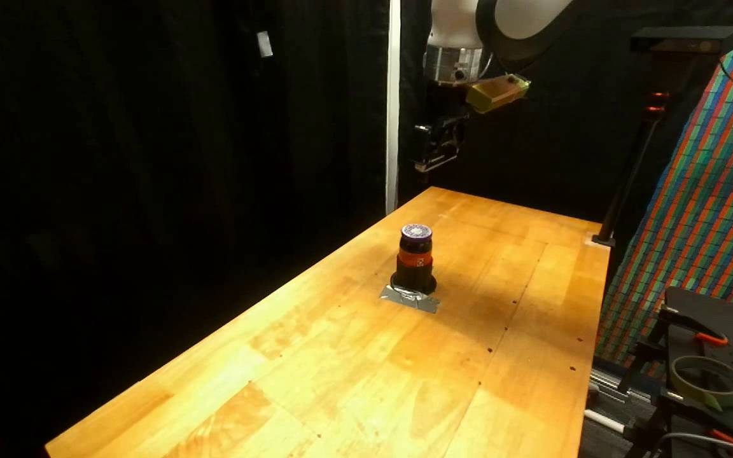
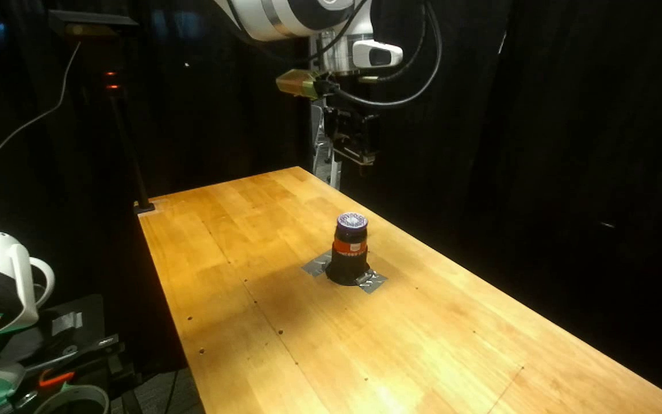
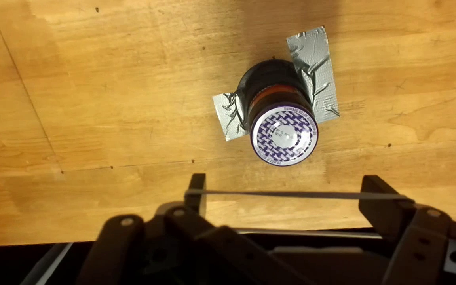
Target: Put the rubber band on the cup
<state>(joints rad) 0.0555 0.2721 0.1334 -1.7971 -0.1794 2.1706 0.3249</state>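
Observation:
The cup (image 1: 415, 259), a small dark upright cylinder with an orange-red stripe and a purple-white top, stands on the wooden table; it also shows in an exterior view (image 2: 349, 247) and from above in the wrist view (image 3: 284, 134). My gripper (image 3: 289, 190) is open. A pale rubber band (image 3: 283, 194) is stretched round its two fingers, with two strands spanning the gap. In both exterior views the gripper (image 1: 435, 164) (image 2: 355, 158) hangs above the table's far end, higher than the cup and apart from it. In the wrist view the cup lies ahead of the fingertips.
Grey tape (image 3: 317, 75) lies at the cup's dark base on the wooden table (image 1: 366, 381). A dark post (image 1: 630, 172) stands at a table corner. A side stand holds a tape roll (image 1: 707, 381). Black curtains (image 1: 182, 159) hang beside the table.

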